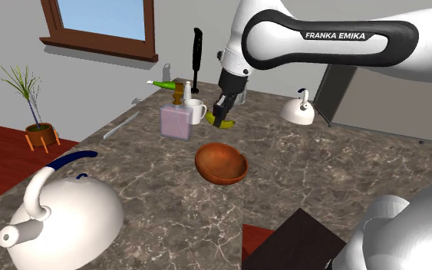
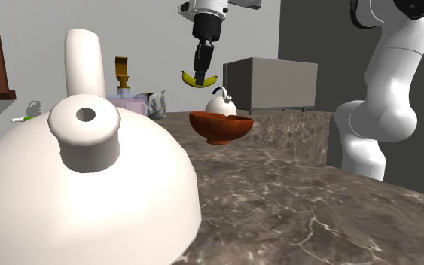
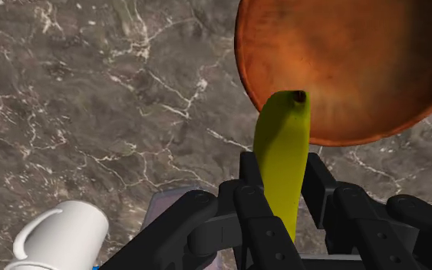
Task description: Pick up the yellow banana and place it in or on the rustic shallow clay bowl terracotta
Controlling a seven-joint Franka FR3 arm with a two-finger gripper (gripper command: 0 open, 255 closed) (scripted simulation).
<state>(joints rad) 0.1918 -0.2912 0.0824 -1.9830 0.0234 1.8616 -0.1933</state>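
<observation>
A yellow banana (image 1: pixel 225 123) hangs in the air above the marble counter, clasped by my black gripper (image 1: pixel 223 112), which is shut on it. In the second exterior view the banana (image 2: pixel 200 80) curves below the gripper (image 2: pixel 201 66), well above the reddish-brown clay bowl (image 2: pixel 219 126). The bowl (image 1: pixel 221 163) rests on the counter, nearer the stand than the banana in the shoulder view. In the wrist view the banana (image 3: pixel 285 157) sticks out between the fingers (image 3: pixel 256 203), its tip over the near rim of the bowl (image 3: pixel 360 61).
A large white kettle (image 1: pixel 57 216) stands at the counter's near left corner. A pink bottle (image 1: pixel 176 119), a white mug (image 1: pixel 196 110) and a green bottle (image 1: pixel 167 85) crowd beside the gripper. A small white kettle (image 1: pixel 299 108) sits at the back right. A dark box (image 1: pixel 291 239) lies near the stand.
</observation>
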